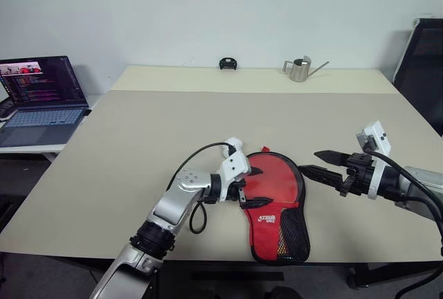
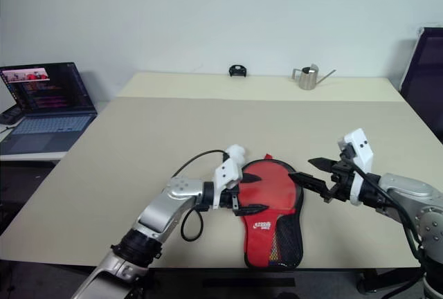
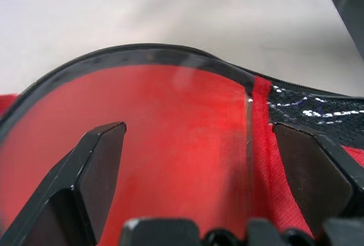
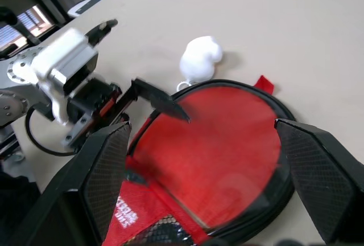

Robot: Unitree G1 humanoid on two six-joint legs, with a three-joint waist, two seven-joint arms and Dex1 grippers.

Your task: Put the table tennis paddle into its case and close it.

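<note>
The case [image 1: 271,224] lies flat near the table's front edge, red logo side and black mesh panel up. In its round, black-edged end shows the smooth red face of the table tennis paddle [image 1: 278,183]; the handle is hidden under the logo panel. My left gripper [image 1: 252,187] is open at the round end's left rim, its fingers [image 3: 102,166] spread over the red face. To the right of the case my right gripper [image 1: 318,162] hovers open, pointing at the rim, holding nothing. Its fingers [image 4: 318,172] frame the round end.
A small white fluffy ball [image 4: 200,58] lies beside the case's round end. A laptop [image 1: 41,98] sits on a side desk at far left. A metal watering can [image 1: 300,69] and a small black object [image 1: 228,64] stand at the table's far edge. A dark chair [image 1: 422,70] is at right.
</note>
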